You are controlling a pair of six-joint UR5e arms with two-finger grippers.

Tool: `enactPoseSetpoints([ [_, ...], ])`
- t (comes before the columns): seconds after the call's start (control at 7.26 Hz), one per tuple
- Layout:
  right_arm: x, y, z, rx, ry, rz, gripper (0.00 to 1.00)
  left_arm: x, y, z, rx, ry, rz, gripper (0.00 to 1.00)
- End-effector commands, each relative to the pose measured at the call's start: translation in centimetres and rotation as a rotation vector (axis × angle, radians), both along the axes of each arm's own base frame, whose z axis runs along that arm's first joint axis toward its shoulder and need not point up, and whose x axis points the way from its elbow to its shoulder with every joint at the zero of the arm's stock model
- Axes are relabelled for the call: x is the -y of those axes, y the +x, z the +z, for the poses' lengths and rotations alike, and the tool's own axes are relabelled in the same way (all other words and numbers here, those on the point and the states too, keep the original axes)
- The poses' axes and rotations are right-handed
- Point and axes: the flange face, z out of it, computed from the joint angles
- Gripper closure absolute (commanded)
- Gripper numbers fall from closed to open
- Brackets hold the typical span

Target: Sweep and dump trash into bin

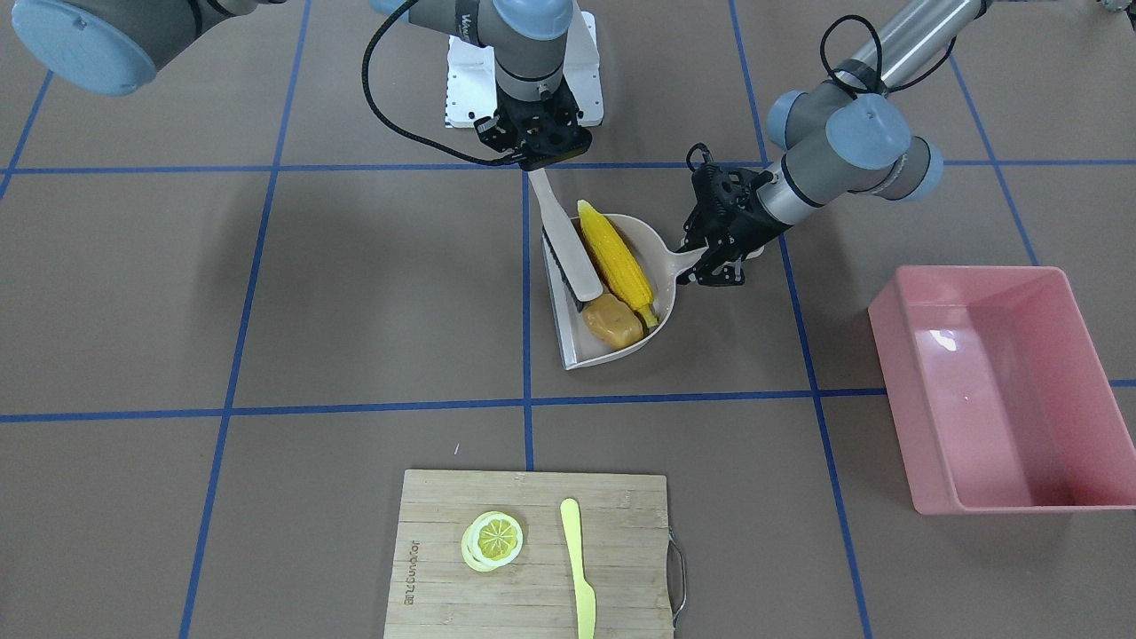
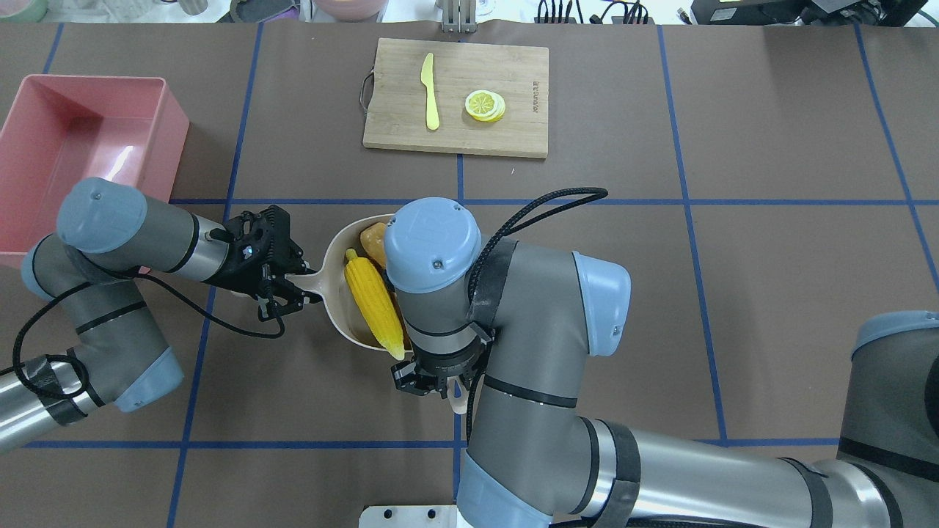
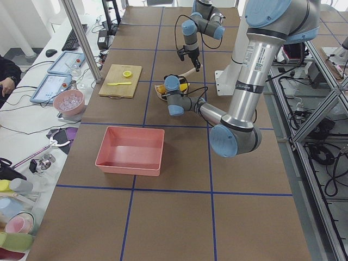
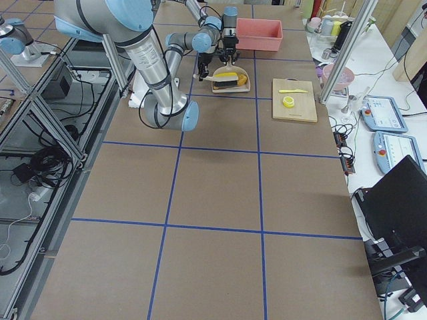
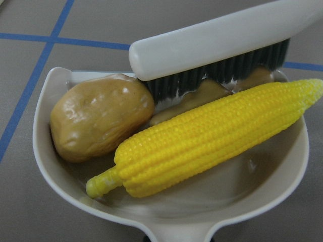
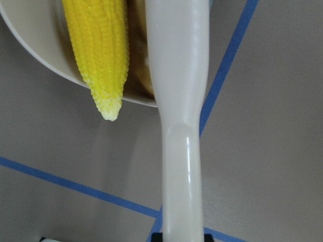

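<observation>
Tan ginger root mostly hidden under brush, behind corn cob

This is a robotics lab. A left arm and a right arm, both grey-and-blue industrial robots, stand at one long side of a big table. The table is covered in brown sheet and squared off with blue tape. An aluminium frame post rises at the table's edge opposite the arms. Beyond that edge runs a white desk with tablets, a keyboard, a mouse and a laptop. A person sits there. Cables trail below the table on the arms' side.
</observation>
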Motion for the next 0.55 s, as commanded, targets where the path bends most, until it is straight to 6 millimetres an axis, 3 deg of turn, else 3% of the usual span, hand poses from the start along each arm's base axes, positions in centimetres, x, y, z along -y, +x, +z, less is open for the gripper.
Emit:
enactPoseSetpoints([
  [0.0, 2.7, 1.3, -0.1, 0.013, -0.002, 0.0, 1.0, -0.2, -0.2, -0.4, -0.008, 0.005, 0.003, 0.74],
  [0.41, 5.4, 4.7, -0.1, -0.016, 0.008, 0.024, 1.0, -1.0, -1.1, -1.3, -0.032, 0.02, 0.008, 0.74],
])
